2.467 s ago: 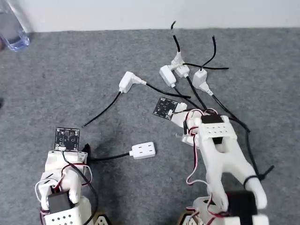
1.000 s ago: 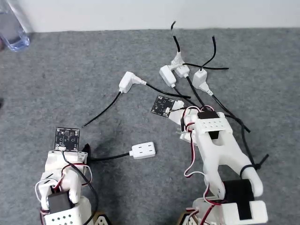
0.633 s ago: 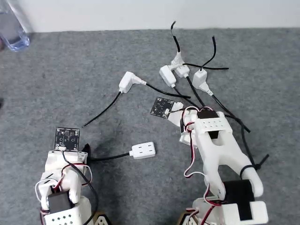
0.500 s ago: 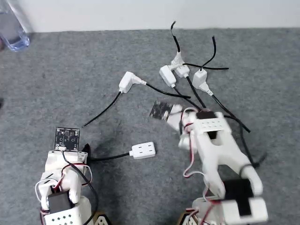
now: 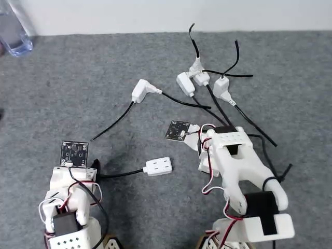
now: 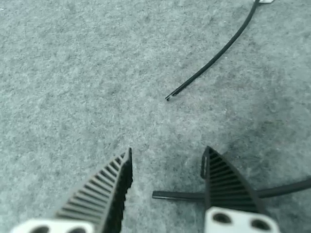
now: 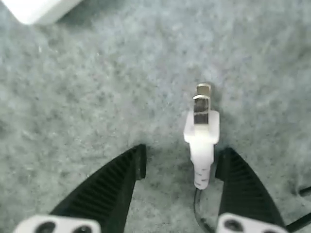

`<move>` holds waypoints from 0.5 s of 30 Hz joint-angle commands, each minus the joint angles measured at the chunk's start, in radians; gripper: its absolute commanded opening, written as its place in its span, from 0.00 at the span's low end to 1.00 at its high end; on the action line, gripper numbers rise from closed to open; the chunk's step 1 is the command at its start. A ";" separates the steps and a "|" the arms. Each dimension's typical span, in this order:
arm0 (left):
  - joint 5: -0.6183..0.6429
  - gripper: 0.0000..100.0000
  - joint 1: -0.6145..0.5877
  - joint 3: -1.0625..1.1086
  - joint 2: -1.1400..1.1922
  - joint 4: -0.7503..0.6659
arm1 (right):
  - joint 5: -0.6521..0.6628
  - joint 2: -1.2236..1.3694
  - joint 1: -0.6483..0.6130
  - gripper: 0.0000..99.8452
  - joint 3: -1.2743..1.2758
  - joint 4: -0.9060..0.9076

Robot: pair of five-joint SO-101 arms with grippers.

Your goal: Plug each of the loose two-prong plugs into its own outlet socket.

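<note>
A white outlet socket strip [image 5: 158, 165] lies on the grey carpet between the two arms, on a black cable. A white plug [image 5: 140, 91] in a socket lies farther back, and three more sockets, two with plugs [image 5: 199, 78] in them, cluster at the back right. In the right wrist view a small white two-prong plug [image 7: 201, 128] lies on the carpet between the fingers of my open right gripper [image 7: 182, 153], close to one finger [image 7: 238, 187]. My left gripper [image 6: 167, 151] stands open over bare carpet, with a black cable [image 6: 177, 195] by one finger.
Black cables [image 5: 228, 111] trail from the plug cluster past the right arm [image 5: 236, 155]. A loose cable end [image 6: 168, 98] lies ahead of the left gripper. A clear bottle [image 5: 13, 33] stands at the back left corner. A white wall borders the carpet's far edge.
The right arm has moved down to the carpet and slightly back. The cable beside it has shifted along. The left arm has kept still.
</note>
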 commanded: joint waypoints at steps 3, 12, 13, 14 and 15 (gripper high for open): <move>-0.011 0.22 0.002 -0.005 -0.014 -0.020 | 0.011 -0.007 -0.016 0.21 -0.044 -0.015; -0.011 0.22 0.002 -0.005 -0.014 -0.020 | 0.084 -0.001 -0.008 0.01 -0.121 -0.035; -0.011 0.22 0.002 -0.005 -0.014 -0.020 | 0.101 -0.001 -0.008 0.02 -0.118 -0.033; -0.011 0.22 0.002 -0.005 -0.014 -0.020 | 0.109 -0.001 -0.007 0.01 -0.117 -0.031; -0.011 0.22 0.002 -0.005 -0.014 -0.020 | 0.110 -0.002 -0.005 0.01 -0.117 -0.031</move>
